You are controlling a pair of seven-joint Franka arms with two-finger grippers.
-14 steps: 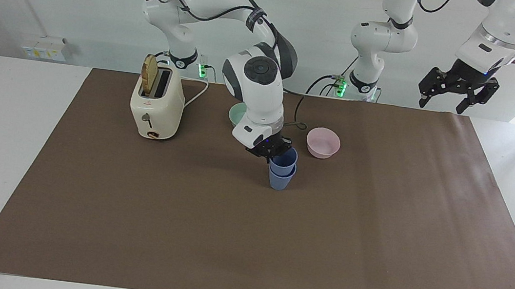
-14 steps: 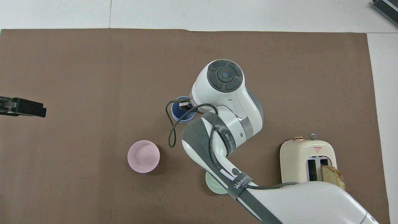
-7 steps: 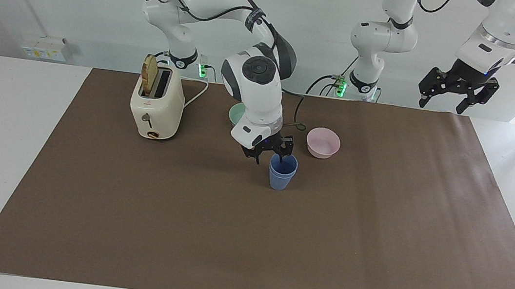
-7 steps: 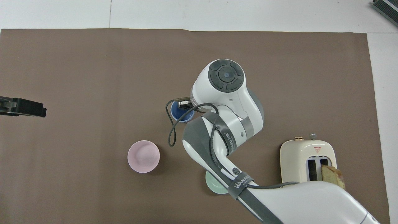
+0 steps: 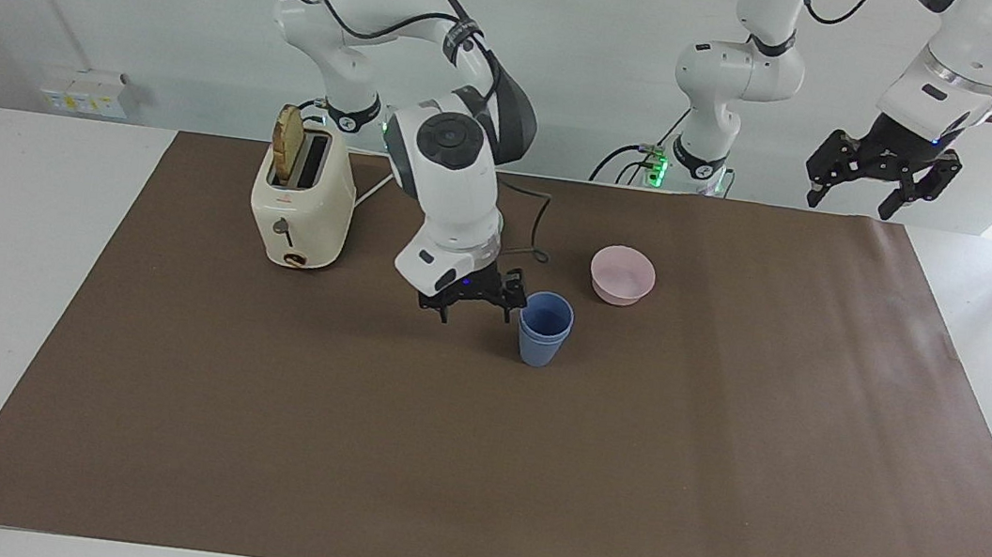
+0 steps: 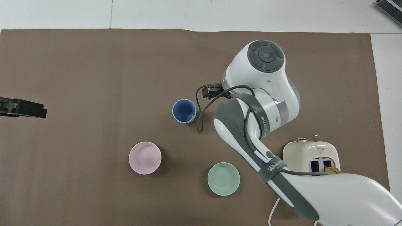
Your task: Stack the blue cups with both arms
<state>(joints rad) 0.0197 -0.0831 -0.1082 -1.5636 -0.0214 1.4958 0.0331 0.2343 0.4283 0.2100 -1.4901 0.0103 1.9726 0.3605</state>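
The two blue cups [image 5: 544,327] stand nested one in the other, upright on the brown mat, farther from the robots than the pink bowl; they also show in the overhead view [image 6: 184,110]. My right gripper [image 5: 476,300] is open and empty, low over the mat just beside the stack toward the right arm's end, clear of the cups. In the overhead view the right gripper [image 6: 211,91] peeks out from under its wrist. My left gripper [image 5: 877,179] hangs open and empty, high over the left arm's end of the mat, waiting; it also shows in the overhead view [image 6: 22,108].
A pink bowl [image 5: 622,274] and a pale green bowl [image 6: 223,178] sit nearer the robots than the cups. A cream toaster [image 5: 302,198] with a bread slice stands toward the right arm's end. The left arm's white base [image 5: 730,71] stands at the robots' edge.
My right gripper let go of the upper cup, which dropped fully into the lower one, then opened and moved sideways off the stack toward the toaster. The left arm has not moved.
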